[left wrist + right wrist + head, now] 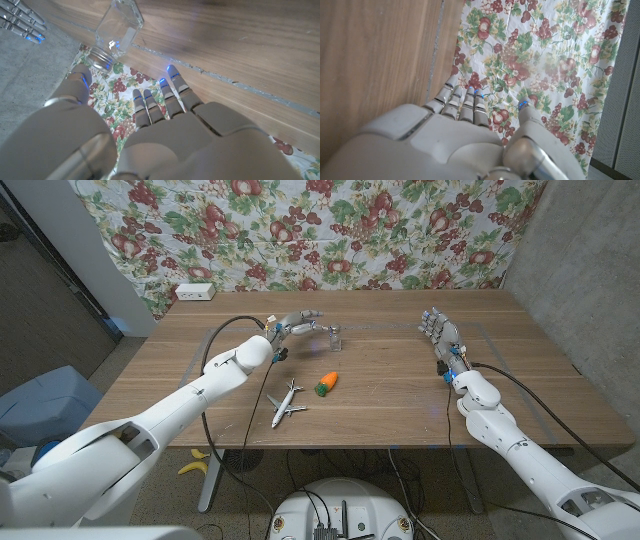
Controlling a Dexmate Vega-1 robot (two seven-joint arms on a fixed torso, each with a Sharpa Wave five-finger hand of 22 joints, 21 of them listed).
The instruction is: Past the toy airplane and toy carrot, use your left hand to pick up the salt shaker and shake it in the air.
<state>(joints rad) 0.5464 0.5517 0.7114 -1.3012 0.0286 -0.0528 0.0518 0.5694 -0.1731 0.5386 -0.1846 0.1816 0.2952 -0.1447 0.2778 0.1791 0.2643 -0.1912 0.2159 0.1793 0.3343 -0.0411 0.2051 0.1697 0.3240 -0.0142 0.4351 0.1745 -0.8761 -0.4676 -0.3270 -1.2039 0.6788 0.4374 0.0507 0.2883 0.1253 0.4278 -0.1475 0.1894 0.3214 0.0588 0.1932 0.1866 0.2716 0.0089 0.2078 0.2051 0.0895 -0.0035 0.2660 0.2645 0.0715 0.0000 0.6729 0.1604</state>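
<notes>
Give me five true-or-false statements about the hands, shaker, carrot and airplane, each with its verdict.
1. The left hand grips the shaker. False: it is near the shaker, fingers apart, holding nothing.
2. The shaker stands upright on the table. True.
3. The carrot lies between the airplane and the shaker. True.
4. The right hand holds the carrot. False: it is empty, far from the carrot.
5. The airplane lies beyond the shaker. False: it is nearer the robot.

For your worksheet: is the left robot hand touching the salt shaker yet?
Apart. The left wrist view shows the left robot hand short of the salt shaker, cloth visible between.
</notes>
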